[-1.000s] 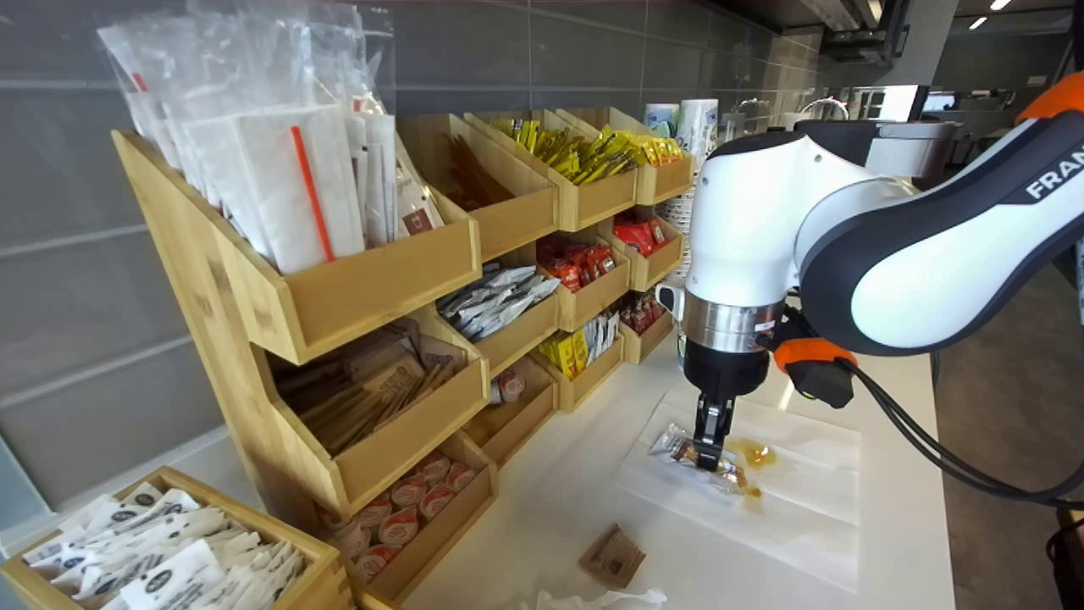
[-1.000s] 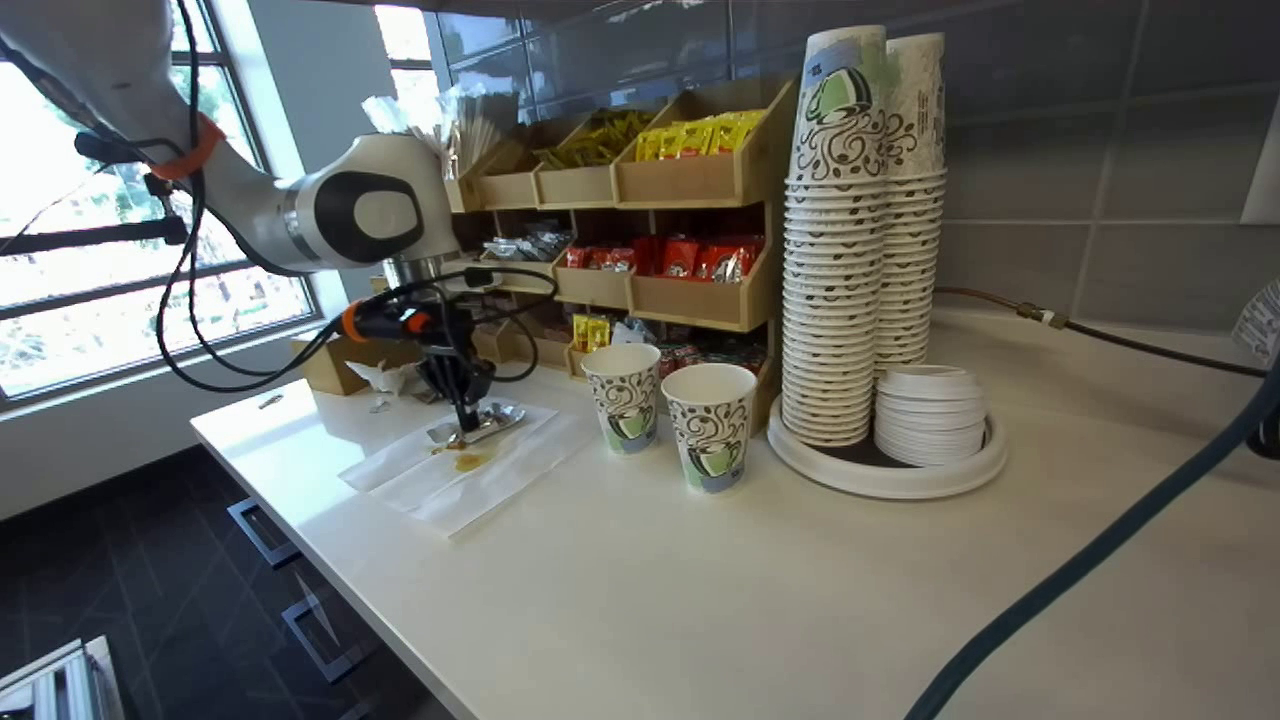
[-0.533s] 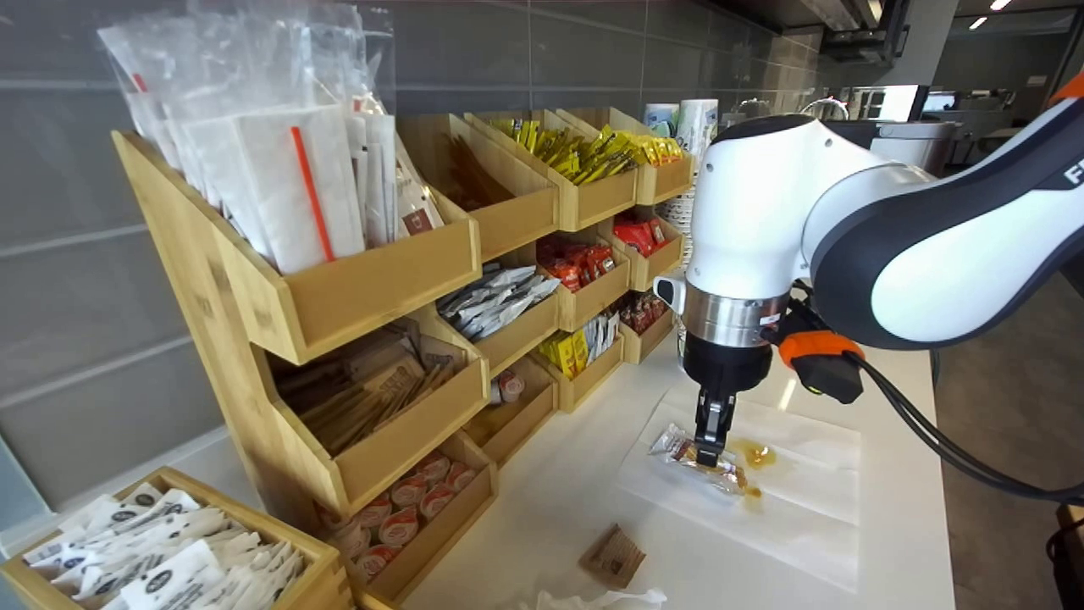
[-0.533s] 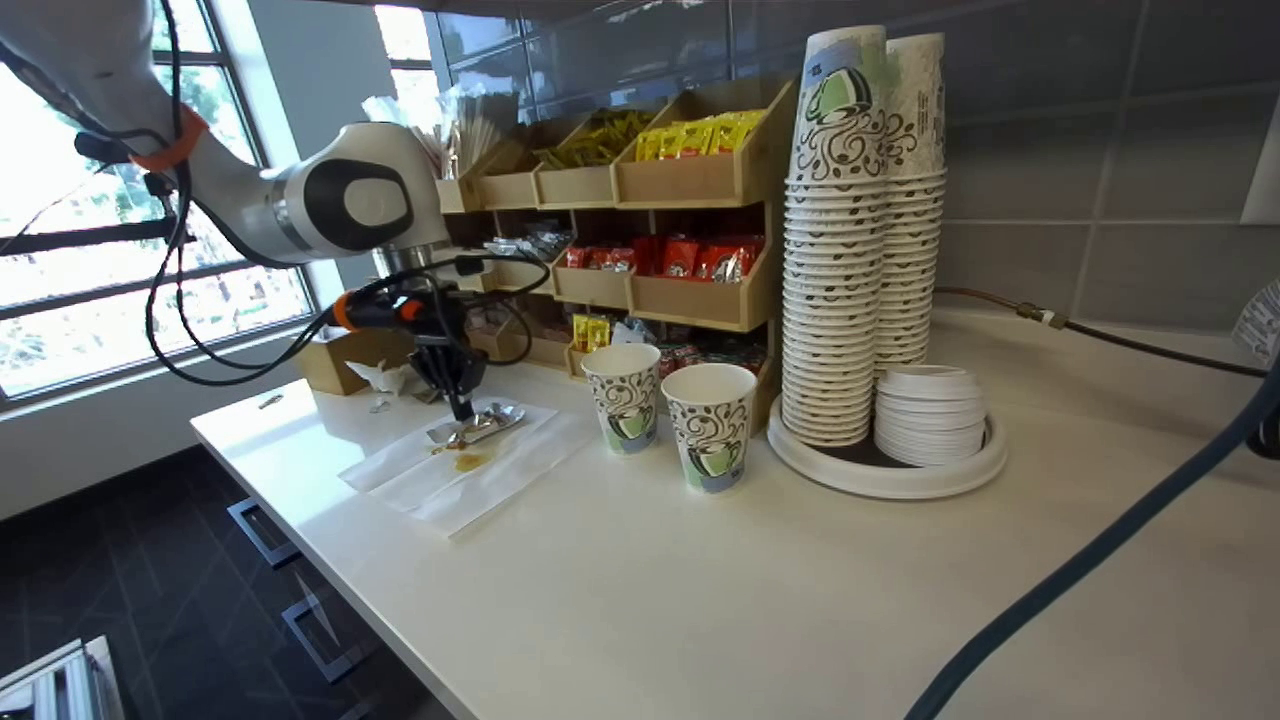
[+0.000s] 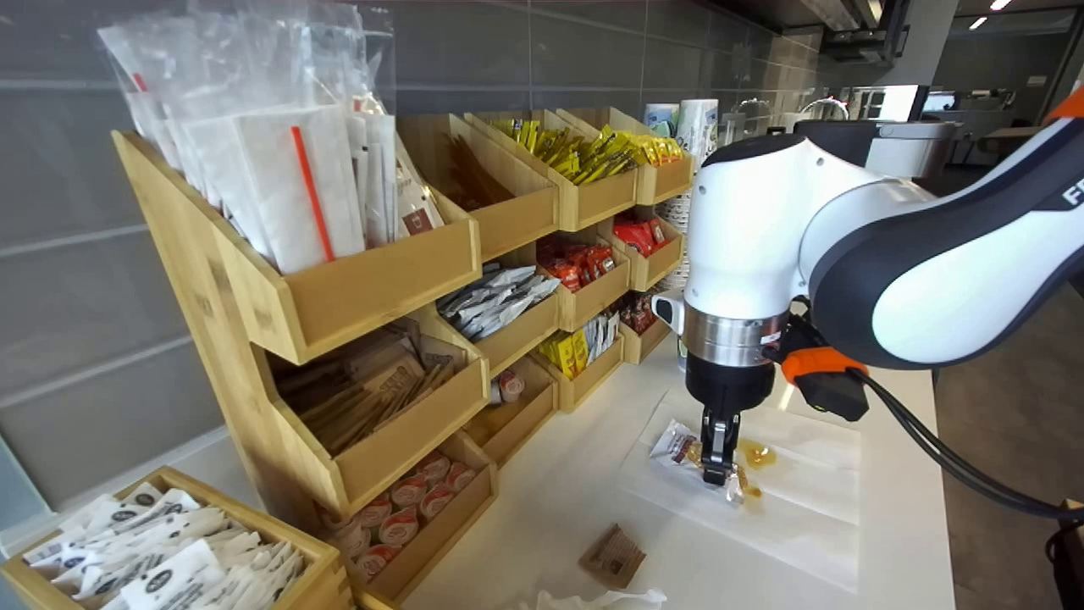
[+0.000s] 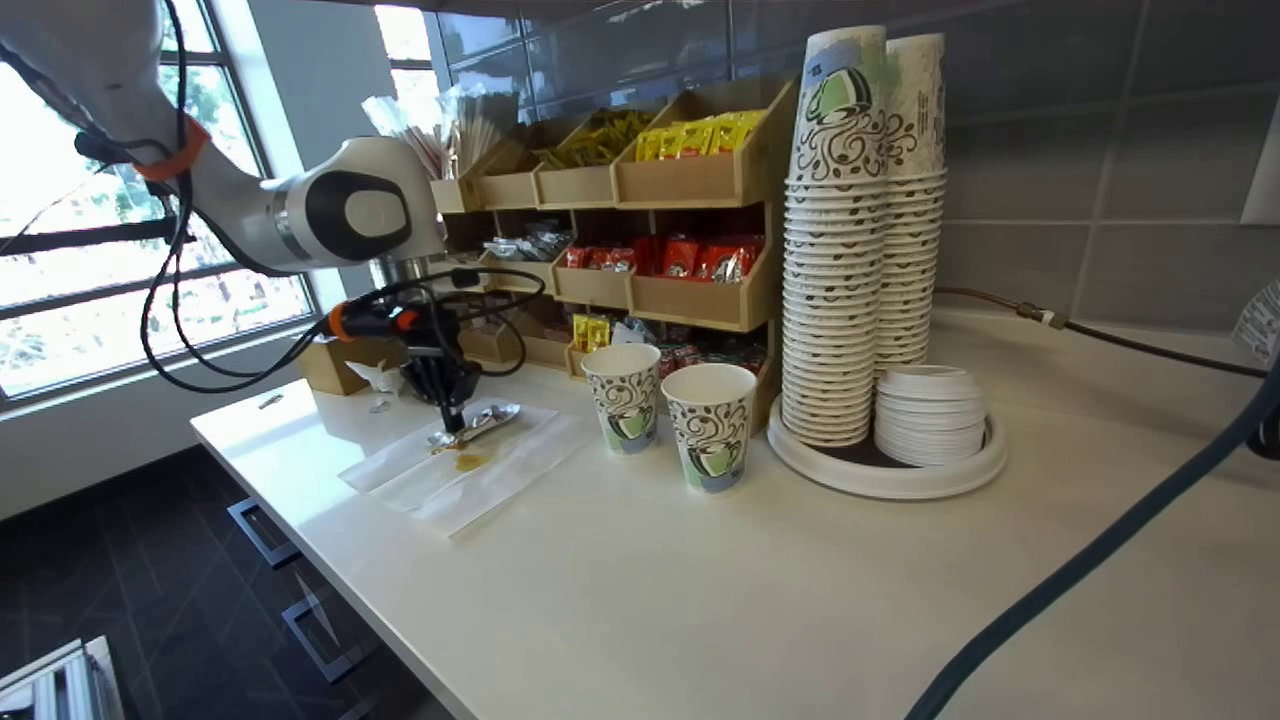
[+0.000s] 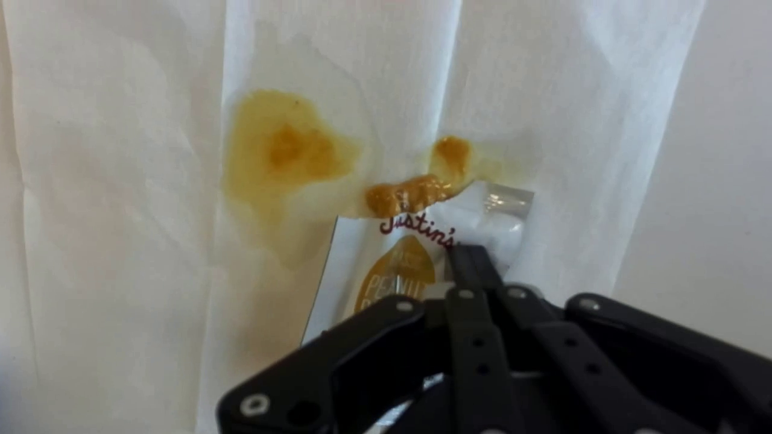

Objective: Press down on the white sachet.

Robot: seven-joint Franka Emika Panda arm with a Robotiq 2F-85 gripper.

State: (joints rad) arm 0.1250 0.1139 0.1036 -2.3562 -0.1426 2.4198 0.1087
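White sachet (image 7: pixel 386 271), open, flat on paper (image 7: pixel 120 241)

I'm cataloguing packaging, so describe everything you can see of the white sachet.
The white sachet looks like crinkled film, silvery at one corner, with dark red "Justin's" above a golden-brown emblem reading "PEANUT". It lies print-up on a white paper sheet, brown paste along one seemingly torn edge. The gripper stands shut over it, tips apparently touching; the part beneath is hidden.

In an exterior view, I see a bright window (image 6: pixel 90 335) beyond my white bench (image 6: pixel 720 600). A glossy grey tiled wall (image 6: pixel 1040 150) rises along its back, and the floor (image 6: pixel 90 560) below is dark.
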